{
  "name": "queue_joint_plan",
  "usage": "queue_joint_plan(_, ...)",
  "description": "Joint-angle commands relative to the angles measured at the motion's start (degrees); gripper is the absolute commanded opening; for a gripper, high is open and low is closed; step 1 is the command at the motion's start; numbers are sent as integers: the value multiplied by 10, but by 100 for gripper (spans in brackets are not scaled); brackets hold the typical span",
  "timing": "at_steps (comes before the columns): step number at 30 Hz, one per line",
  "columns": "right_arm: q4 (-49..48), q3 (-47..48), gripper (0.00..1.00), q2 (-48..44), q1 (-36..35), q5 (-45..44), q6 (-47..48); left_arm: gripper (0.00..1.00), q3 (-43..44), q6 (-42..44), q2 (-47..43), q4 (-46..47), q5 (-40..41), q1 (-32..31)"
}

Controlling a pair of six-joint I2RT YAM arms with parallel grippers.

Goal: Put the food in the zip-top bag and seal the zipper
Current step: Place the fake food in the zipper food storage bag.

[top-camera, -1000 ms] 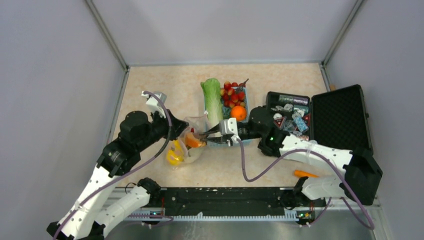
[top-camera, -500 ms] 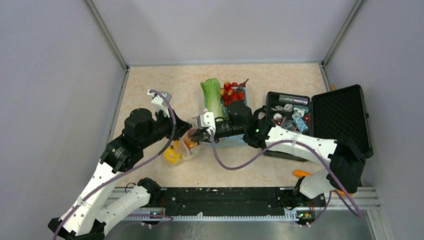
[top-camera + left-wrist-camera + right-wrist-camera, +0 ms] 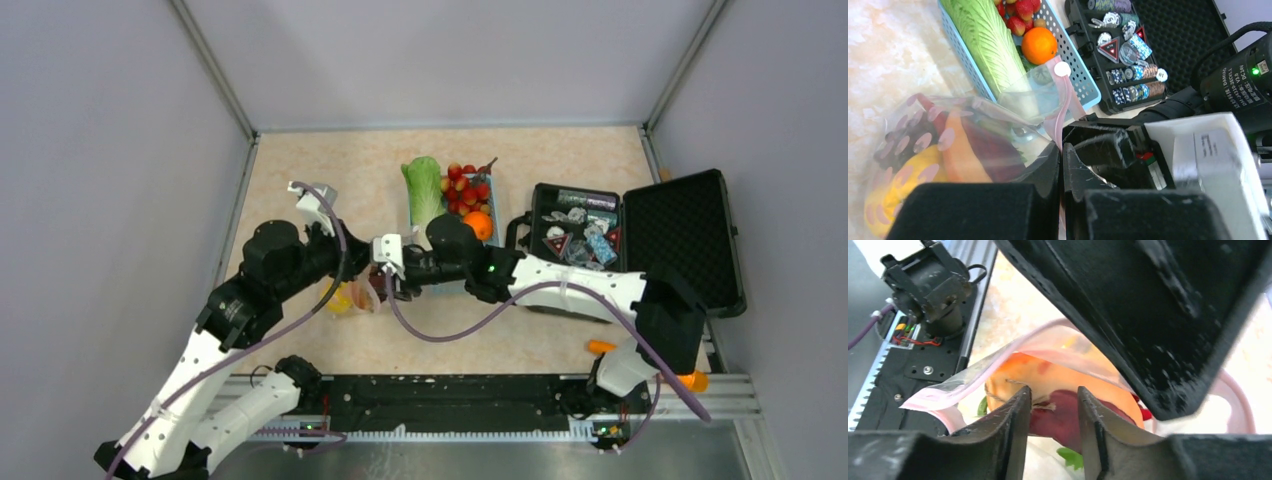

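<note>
Bag (image 3: 923,140) just left of basket (image 3: 1078,80), between both arms, mouth turned toward right arm, zipper (image 3: 1064,112) running up from left fingers (image 3: 1045,170)
Left fingers pressed together, pinching bag's mouth edge
Right fingers (image 3: 1015,425) narrowly apart at mouth, dark red piece (image 3: 1058,415) in gap; pinched or not, cannot tell
In bag: one yellow fruit (image 3: 903,180), one orange piece (image 3: 960,160)
In basket: one cabbage (image 3: 980,40) lying lengthwise, one orange (image 3: 1039,45), heap of strawberries (image 3: 465,186)
One open case (image 3: 680,235) right of basket
One long orange piece (image 3: 603,347) on tabletop (image 3: 330,160) near right arm's base
</note>
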State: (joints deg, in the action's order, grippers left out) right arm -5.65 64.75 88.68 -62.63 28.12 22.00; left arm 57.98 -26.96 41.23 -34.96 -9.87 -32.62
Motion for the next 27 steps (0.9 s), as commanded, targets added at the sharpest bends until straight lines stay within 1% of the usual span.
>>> queue_joint_plan(1, -50, -19, 44, -49, -1, -69, -63, 0, 15, -4, -19, 46, 20, -1)
queue_joint_plan(3, -64, -25, 47, -72, 5, -91, -100, 0, 15, -3, -19, 43, 22, -1)
queue_joint_plan(5, -58, -25, 46, -88, 14, -104, -129, 0, 15, -2, -20, 42, 22, 0)
queue_joint_plan(7, -44, -25, 37, -97, 25, -117, -159, 0, 15, -2, -21, 42, 23, 0)
queue_joint_plan(9, -34, -33, 32, -103, 40, -109, -181, 0, 14, -2, -24, 41, 25, 0)
queue_joint_plan(14, -18, -55, 30, -96, 43, -21, -181, 0, 14, 0, -23, 39, 25, 0)
queue_joint_plan(18, 11, -44, 30, -76, 40, 37, -168, 0, 17, 0, -18, 43, 23, 0)
queue_joint_plan(20, 21, -31, 30, -61, 37, 45, -164, 0, 18, 0, -15, 44, 20, 0)
queue_joint_plan(22, 52, 0, 30, -36, 34, 56, -147, 0, 20, 0, -11, 44, 19, 0)
queue_joint_plan(25, 129, 60, 28, 17, 25, 46, -122, 0, 23, -3, -11, 46, 14, 0)
queue_joint_plan(27, 141, 87, 28, 46, 20, 41, -114, 0, 21, -8, -13, 49, 13, -1)
